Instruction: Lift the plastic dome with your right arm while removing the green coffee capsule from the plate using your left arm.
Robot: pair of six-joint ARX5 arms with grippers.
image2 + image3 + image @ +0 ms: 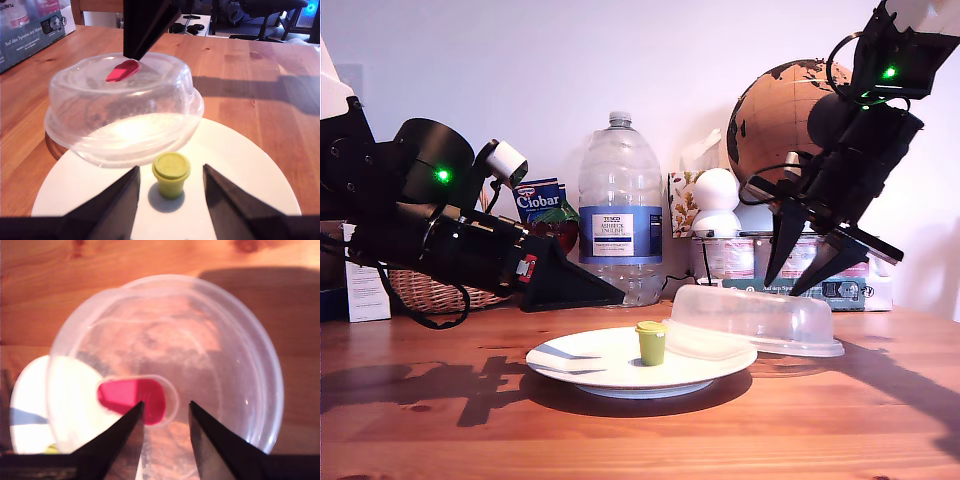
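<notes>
Olive-green, the green coffee capsule (171, 173) stands between the parted fingers of my first gripper (171, 200); it could be toppled if nudged. The plastic dome (752, 318) lies half off the plate (620, 368), below the spread, empty fingers of my second gripper (165, 412).

Desk (420, 420): wood, reddish-brown, visible grain and knots, smooth with a soft sheen.
Plate (580, 362): white, glossy, smooth, glazed look.
Dome (760, 315): translucent plastic, smooth, faintly cloudy, bright highlights; tab (121, 70) red, smooth plastic.
Capsule (651, 342): olive-green, matt plastic look, paler rim.
First tool (170, 200), second tool (165, 437): black, matt fingers.
Bottle (619, 200): clear plastic, paper label.
Basket (425, 290): woven wicker, rough.
</notes>
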